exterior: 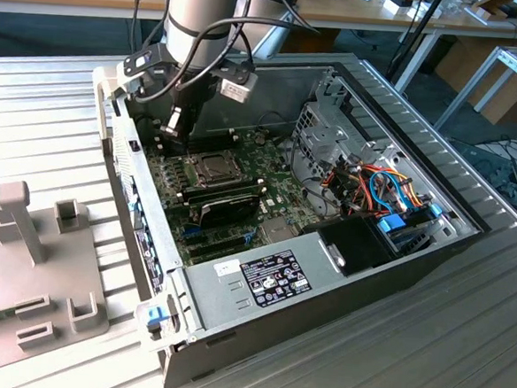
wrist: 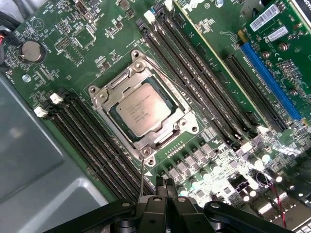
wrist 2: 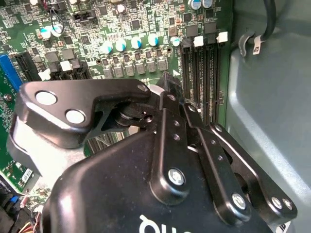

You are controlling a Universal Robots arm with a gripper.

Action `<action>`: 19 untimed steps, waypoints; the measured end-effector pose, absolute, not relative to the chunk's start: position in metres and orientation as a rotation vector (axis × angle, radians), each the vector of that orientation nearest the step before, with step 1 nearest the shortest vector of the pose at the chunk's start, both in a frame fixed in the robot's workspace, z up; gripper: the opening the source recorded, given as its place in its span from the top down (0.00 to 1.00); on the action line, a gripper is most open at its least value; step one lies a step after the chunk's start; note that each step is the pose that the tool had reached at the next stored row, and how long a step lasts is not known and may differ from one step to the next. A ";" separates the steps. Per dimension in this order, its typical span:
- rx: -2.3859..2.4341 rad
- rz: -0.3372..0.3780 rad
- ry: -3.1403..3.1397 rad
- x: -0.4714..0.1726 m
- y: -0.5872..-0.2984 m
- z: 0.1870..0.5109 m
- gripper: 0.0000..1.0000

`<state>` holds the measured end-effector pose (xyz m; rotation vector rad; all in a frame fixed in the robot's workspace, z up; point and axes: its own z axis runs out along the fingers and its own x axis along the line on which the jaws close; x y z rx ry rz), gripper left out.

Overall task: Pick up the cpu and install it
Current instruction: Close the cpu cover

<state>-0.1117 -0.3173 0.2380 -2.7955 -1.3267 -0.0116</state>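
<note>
Jaws closed, partly cut off; cpu (wrist: pixel 144 110) in socket (wrist: pixel 100 96).

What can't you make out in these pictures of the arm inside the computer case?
1. First wrist view: the cpu lies inside the socket frame, but whether the frame is latched cannot be told. The picture's edge cuts off the gripper.
2. Second wrist view: the gripper's own body covers the socket frame.
3. Exterior view: the cpu is too small to tell from the frame around it, and the arm hides part of the motherboard.
</note>
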 end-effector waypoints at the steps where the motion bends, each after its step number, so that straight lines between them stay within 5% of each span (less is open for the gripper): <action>1: -2.796 -0.012 -1.325 -0.112 -0.317 0.238 0.89; 19: -2.817 -0.013 -1.281 -0.112 -0.324 0.245 0.89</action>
